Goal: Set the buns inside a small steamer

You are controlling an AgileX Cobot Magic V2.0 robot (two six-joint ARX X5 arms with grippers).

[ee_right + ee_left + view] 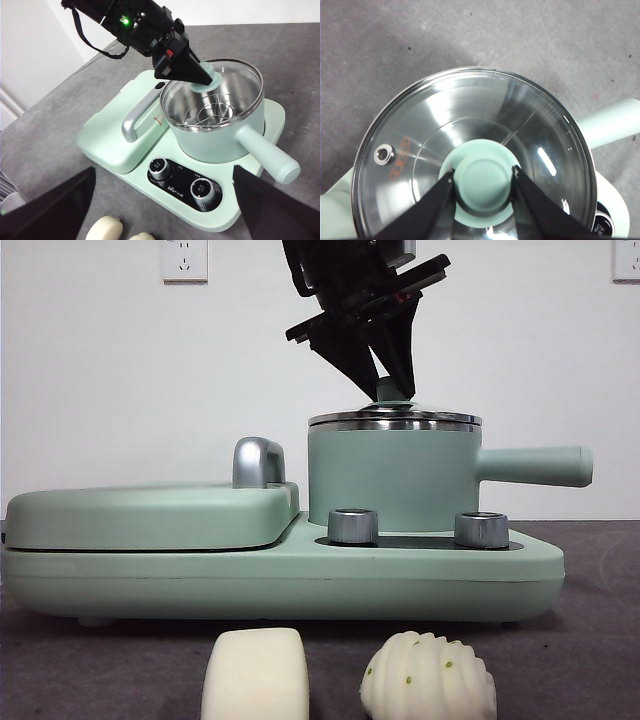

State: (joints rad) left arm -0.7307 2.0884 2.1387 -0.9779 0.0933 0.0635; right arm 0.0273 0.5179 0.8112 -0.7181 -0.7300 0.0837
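The left end effector point(393, 388) comes down from above onto the pot point(392, 478), and its two black jaws are clamped on the green knob point(484, 179) of the glass lid point(470, 125), one jaw on each side. The lid sits level on the pot's steel rim. Through the glass, a wire rack point(212, 114) shows inside the pot.

The pot stands on the right half of a mint-green cooker base point(280, 575), its straight handle point(535, 466) pointing toward the right edge of the tabletop point(590, 640). Two steel dials point(352, 525) sit on the base in front of the pot. The left half of the base is covered by a flat grill lid point(150, 515) with a chrome handle point(258, 462).

Both buns lie on the tabletop near its front edge, in front of the base and apart from it: the smooth bun point(256, 673) to the left, the ridged bun point(428, 677) with green specks just beside it on the right, a gap between them.

The right end effector point(162, 210) hangs above the front of the tabletop, jaws wide apart and holding nothing.
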